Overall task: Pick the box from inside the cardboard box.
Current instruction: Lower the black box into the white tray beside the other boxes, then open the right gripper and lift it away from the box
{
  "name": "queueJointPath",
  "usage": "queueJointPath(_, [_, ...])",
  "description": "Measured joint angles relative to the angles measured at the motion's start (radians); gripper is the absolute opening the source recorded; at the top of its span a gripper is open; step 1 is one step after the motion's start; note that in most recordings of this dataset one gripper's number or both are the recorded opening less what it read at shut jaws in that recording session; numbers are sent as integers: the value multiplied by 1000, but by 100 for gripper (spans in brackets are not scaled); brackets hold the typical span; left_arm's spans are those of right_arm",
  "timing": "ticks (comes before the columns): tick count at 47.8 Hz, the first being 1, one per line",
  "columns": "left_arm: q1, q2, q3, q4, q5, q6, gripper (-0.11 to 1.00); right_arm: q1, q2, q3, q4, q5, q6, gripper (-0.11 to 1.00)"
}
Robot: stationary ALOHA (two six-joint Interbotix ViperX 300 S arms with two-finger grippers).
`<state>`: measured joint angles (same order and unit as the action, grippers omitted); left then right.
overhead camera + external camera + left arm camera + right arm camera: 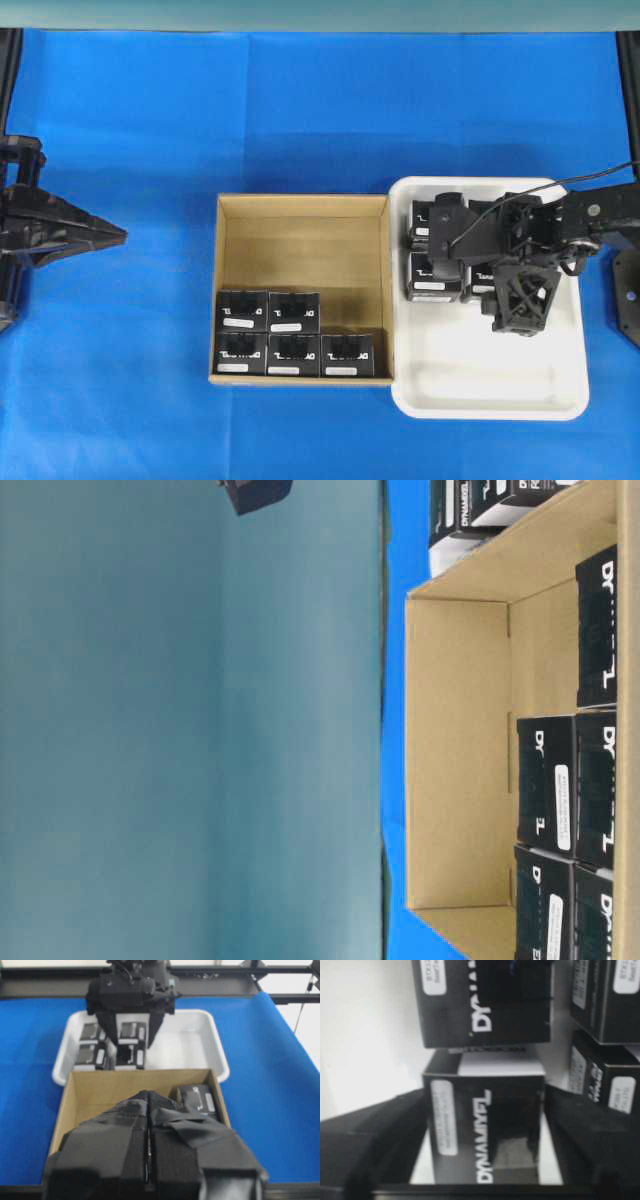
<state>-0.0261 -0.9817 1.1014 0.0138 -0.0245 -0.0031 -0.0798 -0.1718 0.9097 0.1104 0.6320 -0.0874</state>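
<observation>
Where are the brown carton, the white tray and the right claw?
cardboard box (pixel 300 245), overhead view, bare floor.
white tray (pixel 490 375), overhead view, bare floor.
right gripper (pixel 485 1125), right wrist view, between its fingertips.

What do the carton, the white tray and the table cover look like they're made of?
Carton: plain brown cardboard, matte, with folded corner flaps. White tray: probably moulded plastic, smooth and faintly glossy, with rounded corners. Table cover: blue and matte with faint wrinkles, likely cloth or a soft mat.

**Much of the scene is covered or cropped**

The right tool (pixel 447 243) covers most of the black boxes in the white tray (pixel 560 400), so their number is unclear. In the left wrist view, the left tool (pixel 148 1125) hides most of the cardboard box (pixel 75 1091). The table-level view crops the carton's right side. Label print is unreadable.
</observation>
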Motion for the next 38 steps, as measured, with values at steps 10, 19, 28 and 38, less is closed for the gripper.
queueJointPath(10, [0,0,0,0,0,-2,-4,0,2,0,0,0,0,96])
queueJointPath(19, [0,2,0,0,0,0,-4,0,-2,-3,0,2,0,96])
queueJointPath(28, [0,3,0,2,0,0,-4,-6,-63,-20,0,48,0,96])
queueJointPath(38, [0,5,0,0,0,-2,-4,-29,-209,-46,0,101,0,96])
